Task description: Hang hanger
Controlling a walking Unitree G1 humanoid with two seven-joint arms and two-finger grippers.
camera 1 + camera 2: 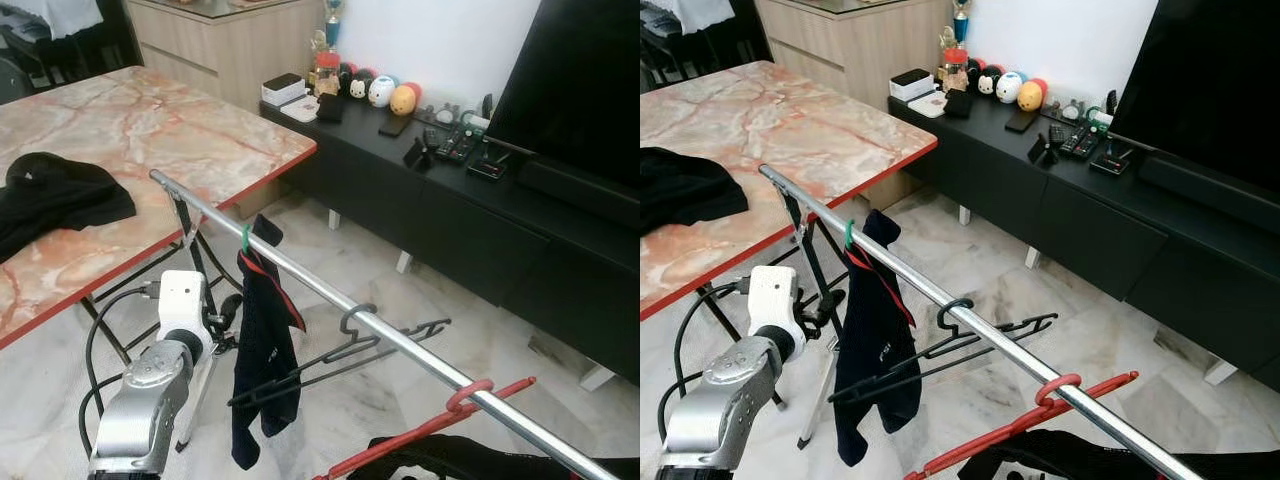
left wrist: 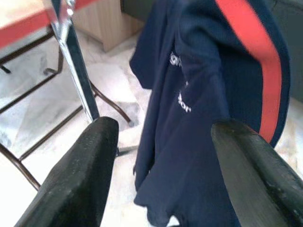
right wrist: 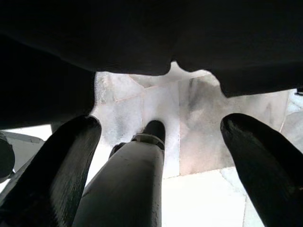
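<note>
Looks close to done. Black hanger (image 1: 345,355) already hooked over the silver rail (image 1: 330,295), hook at the top, just past the dark blue shirt (image 1: 262,345) that dangles from a green clip (image 1: 245,238). Nothing holding that hanger now. Hangs tilted, not level: long axis running from about 8 o'clock up to 2 o'clock in the eye views, far tip near 2, near tip down by the shirt. Hook opening cannot be told for sure.

Red hanger (image 1: 440,425) also on the rail, further toward 5 o'clock, with dark cloth under it.

Left gripper (image 2: 161,156) close to the blue shirt, fingers (image 2: 78,175) spread wide and released, grasping nothing. Right gripper (image 3: 156,156) low, aimed at the pale floor (image 3: 189,123), fingers apart and released too, with a silver tube between them but not pinched.

Left to do, as a guess: maybe pull the arm back, or fetch 1 more hanger. Black cloth (image 1: 55,200) lies on the pink marble tabletop (image 1: 150,130) at 10 o'clock.
</note>
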